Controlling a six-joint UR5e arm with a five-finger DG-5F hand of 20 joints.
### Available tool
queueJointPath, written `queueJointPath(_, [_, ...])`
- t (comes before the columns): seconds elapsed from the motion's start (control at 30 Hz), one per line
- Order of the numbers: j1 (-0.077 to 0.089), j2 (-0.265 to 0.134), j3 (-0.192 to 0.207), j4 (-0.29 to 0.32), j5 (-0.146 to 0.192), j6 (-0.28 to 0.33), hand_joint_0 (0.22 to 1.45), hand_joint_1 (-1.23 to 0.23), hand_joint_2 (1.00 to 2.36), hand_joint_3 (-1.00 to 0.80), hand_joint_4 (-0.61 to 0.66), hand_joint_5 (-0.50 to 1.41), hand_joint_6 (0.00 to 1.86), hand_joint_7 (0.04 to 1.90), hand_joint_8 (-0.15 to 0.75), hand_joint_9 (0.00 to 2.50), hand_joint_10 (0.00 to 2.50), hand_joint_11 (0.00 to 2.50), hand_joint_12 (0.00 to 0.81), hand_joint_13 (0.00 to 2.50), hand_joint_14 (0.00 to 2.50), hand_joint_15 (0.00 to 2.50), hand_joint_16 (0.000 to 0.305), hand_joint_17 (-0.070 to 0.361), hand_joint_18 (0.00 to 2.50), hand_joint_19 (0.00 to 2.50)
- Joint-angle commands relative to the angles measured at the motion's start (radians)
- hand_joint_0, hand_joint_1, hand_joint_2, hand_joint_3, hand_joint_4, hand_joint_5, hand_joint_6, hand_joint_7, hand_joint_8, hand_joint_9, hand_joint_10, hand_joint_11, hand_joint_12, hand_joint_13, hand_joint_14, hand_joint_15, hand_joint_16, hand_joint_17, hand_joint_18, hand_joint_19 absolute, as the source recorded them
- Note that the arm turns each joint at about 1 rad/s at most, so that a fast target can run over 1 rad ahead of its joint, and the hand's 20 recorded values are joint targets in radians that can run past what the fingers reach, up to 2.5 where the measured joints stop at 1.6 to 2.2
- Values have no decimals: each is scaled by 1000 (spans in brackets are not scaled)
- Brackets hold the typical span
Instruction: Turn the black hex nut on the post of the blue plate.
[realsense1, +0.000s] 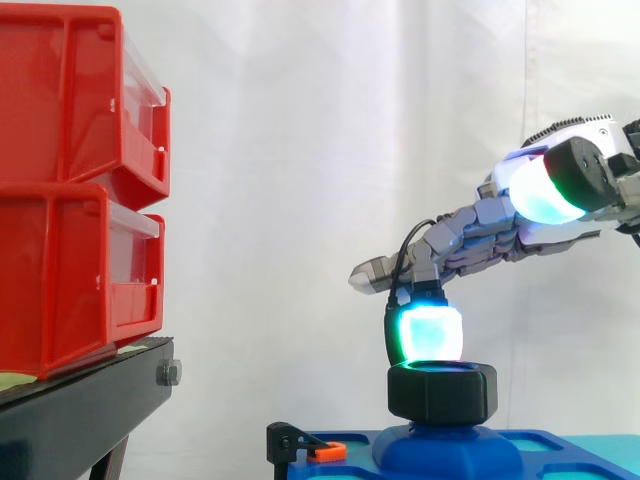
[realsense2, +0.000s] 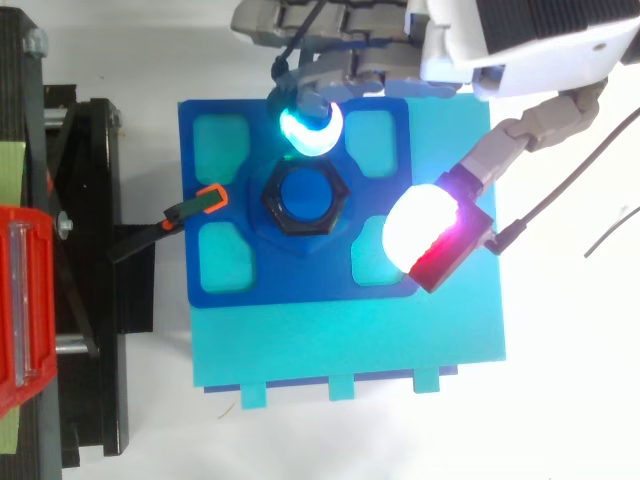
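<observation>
Black hex nut (realsense2: 304, 197): matte, thick-walled, six flat faces with a rounded top rim. It sits on the post (realsense2: 304, 193), whose smooth blue end shows through the bore. The post stands on a domed boss in the middle of the blue plate (realsense2: 440, 130).

Plate: glossy, square, with rounded-corner cut-outs around the boss. A flat turquoise base (realsense2: 350, 345) shows through the cut-outs and runs out past the plate's near edge.

Your hand (realsense1: 480, 232) reaches in with its fingers long and nearly straight. It is released and grips nothing.
- A cyan pad (realsense2: 312, 125) hangs just beside the nut's rim. In the side view that pad (realsense1: 430, 333) glows directly above the nut (realsense1: 442, 392); you cannot tell whether they touch.
- The thumb pad (realsense2: 425, 232), a white dome with a magenta edge, hovers over the plate, apart from the nut on the opposite side.

A small black clamp with an orange tab (realsense2: 210, 200) bites the plate's edge on the stand side.

Red bins (realsense1: 80, 190): hard glossy plastic with clear fronts, stacked on the black stand (realsense1: 90, 405). They are well apart from the plate. The white curtain (realsense1: 300, 150) hangs behind.
</observation>
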Motion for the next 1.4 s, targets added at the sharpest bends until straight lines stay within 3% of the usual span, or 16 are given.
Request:
queueJointPath(0.0, [0, 1, 1, 0, 0, -1, 413, -32, 1000, -500, 365, -199, 504, 1026, 296, 0, 0, 0, 415, 0, 0, 0, 59, 134, 0, 232])
queueJointPath(0.33, [-1, 5, 27, -32, 2, -1, 412, -38, 1000, -500, 364, -200, 504, 1012, 297, 0, 0, 0, 414, 0, 0, 0, 60, 134, 0, 238])
queueJointPath(0.53, [2, 4, 90, -49, 8, 6, 410, -85, 1000, -500, 358, -204, 504, 995, 297, 0, 0, 0, 415, 0, 1, 0, 60, 135, 0, 236])
queueJointPath(0.73, [11, 4, 93, -36, 22, 39, 409, -148, 1000, -500, 341, -211, 503, 959, 297, 0, 0, 0, 413, 0, 0, 0, 60, 135, 0, 235])
queueJointPath(0.9, [31, -4, 87, 17, 48, 65, 410, -156, 1000, -500, 337, -213, 504, 949, 296, 0, 0, 0, 412, 0, 0, 0, 60, 135, 0, 242])
queueJointPath(1.0, [51, -9, 55, 63, 51, 78, 410, -158, 1000, -500, 335, -214, 504, 943, 295, 0, 0, 0, 412, 0, 0, 0, 60, 134, 0, 240])
queueJointPath(1.03, [65, -9, 30, 112, 68, 90, 411, -157, 1000, -500, 334, -215, 503, 943, 295, 0, 0, 0, 414, 0, 0, 0, 60, 134, 0, 239])
queueJointPath(1.13, [77, -9, 28, 152, 77, 108, 412, -158, 1000, -500, 332, -215, 504, 938, 294, 0, 0, 0, 414, 0, 1, 0, 59, 134, 0, 239])
queueJointPath(1.3, [102, -24, 28, 158, 84, 124, 413, -159, 1000, -500, 318, -220, 503, 933, 294, 0, 0, 0, 414, 0, 0, 0, 60, 134, 0, 247])
queueJointPath(1.37, [111, -48, 28, 161, 95, 125, 413, -156, 1000, -500, 315, -220, 503, 932, 294, 0, 0, 0, 413, 0, 0, 0, 60, 134, 0, 248])
